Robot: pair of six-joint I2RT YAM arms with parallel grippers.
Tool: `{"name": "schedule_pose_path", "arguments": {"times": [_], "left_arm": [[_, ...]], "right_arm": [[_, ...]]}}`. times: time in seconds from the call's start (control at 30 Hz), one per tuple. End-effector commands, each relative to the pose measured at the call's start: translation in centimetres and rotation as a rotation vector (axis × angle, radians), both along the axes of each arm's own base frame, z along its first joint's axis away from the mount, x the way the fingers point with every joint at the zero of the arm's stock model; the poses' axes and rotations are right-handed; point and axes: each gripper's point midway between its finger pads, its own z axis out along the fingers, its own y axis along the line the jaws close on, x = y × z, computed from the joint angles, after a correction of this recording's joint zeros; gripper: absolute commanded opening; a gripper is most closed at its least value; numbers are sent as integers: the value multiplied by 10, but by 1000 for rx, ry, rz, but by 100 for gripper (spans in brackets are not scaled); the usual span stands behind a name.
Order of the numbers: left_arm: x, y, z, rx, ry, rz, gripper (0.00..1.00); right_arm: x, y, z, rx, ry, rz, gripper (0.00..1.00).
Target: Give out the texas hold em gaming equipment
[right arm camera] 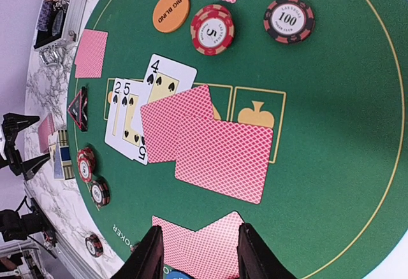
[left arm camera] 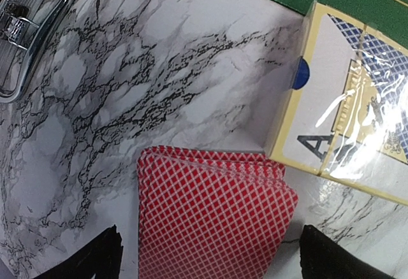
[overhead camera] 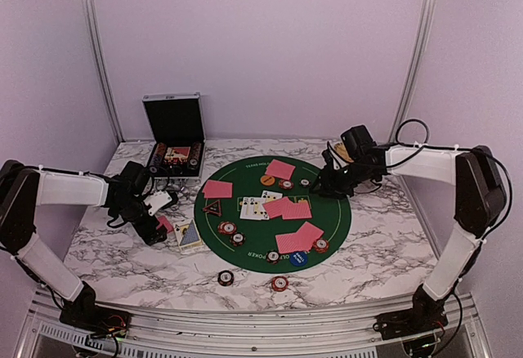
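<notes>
Left gripper (left arm camera: 209,244) stands spread astride the red deck (left arm camera: 204,196) lying on marble (left arm camera: 127,100) left of the mat (overhead camera: 331,211); close centred, or it likely fans. Right gripper (right arm camera: 199,247) hovers half-spread, empty, over the mat.

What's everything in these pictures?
Mat: one, green, round, table middle.
Face-down cards: four groups, pink-red, on mat.
Face-up cards: three, white, mat centre.
Chips: eight loose, red or dark, six on mat, two off.
Buttons: two, orange and blue, on mat.
Triangular marker: one, dark, mat's left side.
Deck: one, red-backed, marble left of mat.
Card box: one, blue and cream, beside deck.
Case: one, black, open, back left.
Left gripper: one, black, jaws open over deck.
Right gripper: one, black, jaws open above mat.
</notes>
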Motion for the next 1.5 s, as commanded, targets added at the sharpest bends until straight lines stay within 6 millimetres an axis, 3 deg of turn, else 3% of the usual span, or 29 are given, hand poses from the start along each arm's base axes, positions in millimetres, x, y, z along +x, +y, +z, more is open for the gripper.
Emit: {"name": "schedule_pose_path", "arguments": {"times": [0.0, 0.27, 0.33, 0.4, 0.43, 0.57, 0.73, 0.8, 0.93, 1.0, 1.23, 1.37, 1.47], "left_arm": [[-5, 3, 6, 15, 24, 18, 99], [14, -3, 44, -40, -69, 68, 99], [23, -5, 59, -67, -119, 83, 99], [33, -4, 75, -102, -189, 111, 99], [38, -2, 81, -121, -226, 128, 99], [57, 9, 99, -186, -357, 197, 99], [78, 23, 119, -299, -515, 289, 99], [80, 28, 120, -348, -569, 319, 99], [83, 36, 124, -400, -666, 350, 99], [85, 42, 126, -423, -721, 365, 99], [95, 55, 114, -509, -779, 427, 99], [101, 66, 110, -520, -799, 460, 99], [93, 75, 106, -547, -821, 491, 99]], "right_arm": [[8, 6, 33, 26, -71, 2, 38], [14, -3, 47, -11, -141, -24, 42], [17, -11, 57, -36, -202, -52, 59], [21, -23, 69, -62, -276, -103, 93], [23, -30, 75, -80, -317, -131, 98], [28, -66, 92, -163, -431, -271, 99], [29, -134, 105, -375, -546, -552, 99], [21, -160, 105, -455, -615, -637, 99], [1, -206, 125, -514, -854, -863, 99], [-13, -225, 120, -575, -908, -928, 99], [-28, -262, 84, -756, -871, -998, 99], [-40, -271, 79, -728, -960, -1030, 99], [-43, -275, 76, -681, -1003, -1053, 99]]}}
